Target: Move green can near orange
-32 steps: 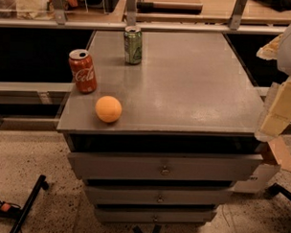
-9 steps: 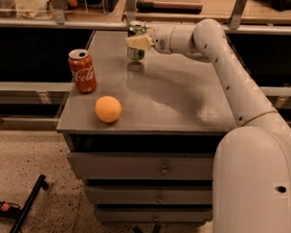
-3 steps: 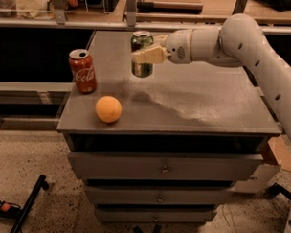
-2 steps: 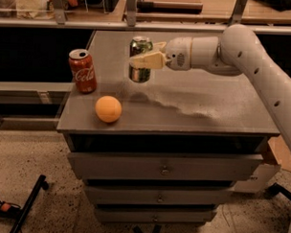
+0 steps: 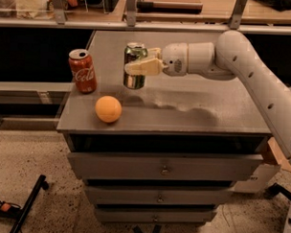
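End effector (image 5: 137, 66) pinches the green can (image 5: 134, 79) at mid-height; can upright (shiny metal cylinder), near but apart from smooth round orange (image 5: 108, 109); matte grey desk (image 5: 208, 108); red can (image 5: 82, 71) to the left.

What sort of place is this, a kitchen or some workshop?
Probably a lab or workshop: a grey drawer cabinet serves as table, the floor is speckled, and a robot arm's gripper holds a green can over the cabinet top.
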`<action>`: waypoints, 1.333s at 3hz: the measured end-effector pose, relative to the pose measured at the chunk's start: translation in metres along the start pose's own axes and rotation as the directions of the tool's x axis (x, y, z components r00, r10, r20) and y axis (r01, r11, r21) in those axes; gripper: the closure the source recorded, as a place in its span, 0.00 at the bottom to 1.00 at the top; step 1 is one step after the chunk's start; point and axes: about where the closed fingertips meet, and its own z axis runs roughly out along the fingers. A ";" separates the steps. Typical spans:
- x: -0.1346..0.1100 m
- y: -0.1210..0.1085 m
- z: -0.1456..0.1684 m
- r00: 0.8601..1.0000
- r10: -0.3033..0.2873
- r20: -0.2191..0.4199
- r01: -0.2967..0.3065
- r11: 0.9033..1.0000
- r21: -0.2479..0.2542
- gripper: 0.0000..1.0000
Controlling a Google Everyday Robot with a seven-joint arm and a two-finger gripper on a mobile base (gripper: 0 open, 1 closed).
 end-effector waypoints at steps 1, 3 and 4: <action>0.005 0.013 0.002 1.000 -0.019 -0.018 0.018 0.999 -0.042 0.59; 0.004 0.015 0.008 1.000 -0.019 -0.018 0.018 0.998 -0.052 0.12; 0.004 0.016 0.010 1.000 -0.019 -0.018 0.018 0.998 -0.057 0.00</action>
